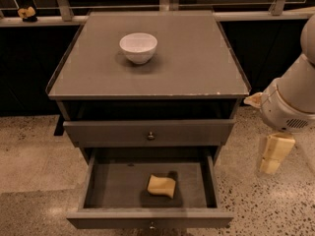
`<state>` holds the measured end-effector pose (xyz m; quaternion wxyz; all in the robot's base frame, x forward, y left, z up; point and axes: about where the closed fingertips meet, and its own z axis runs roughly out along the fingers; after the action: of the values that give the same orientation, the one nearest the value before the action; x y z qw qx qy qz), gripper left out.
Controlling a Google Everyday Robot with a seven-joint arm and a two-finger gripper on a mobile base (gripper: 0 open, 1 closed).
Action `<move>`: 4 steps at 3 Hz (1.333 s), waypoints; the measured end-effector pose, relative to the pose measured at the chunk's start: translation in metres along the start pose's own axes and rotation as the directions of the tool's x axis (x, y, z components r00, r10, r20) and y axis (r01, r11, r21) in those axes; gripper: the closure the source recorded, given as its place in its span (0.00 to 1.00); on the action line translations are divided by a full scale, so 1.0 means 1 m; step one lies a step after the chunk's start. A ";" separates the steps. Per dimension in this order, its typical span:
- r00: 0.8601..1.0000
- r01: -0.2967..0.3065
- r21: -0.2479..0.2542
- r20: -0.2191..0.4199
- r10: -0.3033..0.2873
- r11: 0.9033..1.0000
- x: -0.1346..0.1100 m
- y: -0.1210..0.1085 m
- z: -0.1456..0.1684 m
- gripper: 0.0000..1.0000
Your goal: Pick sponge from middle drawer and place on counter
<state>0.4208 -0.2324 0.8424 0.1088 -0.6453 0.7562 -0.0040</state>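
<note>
Sponge, a small pale-yellow soft slab with one wavy edge (161, 186), lies on the dark floor of the wide shallow grey middle drawer (113, 187), which stands open below a closed drawer front with a knob (150, 133). A round white bowl (138, 47) sits on the flat grey square bench (192, 68) above. The yellowish-padded tool (273, 154) hangs to the right of the cabinet over speckled floor, well apart from the sponge. It is released, not clenched.
</note>
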 end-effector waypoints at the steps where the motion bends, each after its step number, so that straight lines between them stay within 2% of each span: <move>1: 0.999 -0.041 -0.039 -0.012 0.040 0.998 0.014 0.014 0.017 0.00; 2: 0.990 -0.137 -0.134 0.026 0.141 0.982 0.038 0.045 0.065 0.00; 3: 0.980 -0.175 -0.225 0.052 0.191 0.959 0.049 0.079 0.117 0.00; 4: 0.982 -0.134 -0.290 0.089 0.166 0.948 0.044 0.105 0.165 0.00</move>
<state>0.3398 -0.2353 0.6591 0.0578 -0.5940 0.7885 0.1483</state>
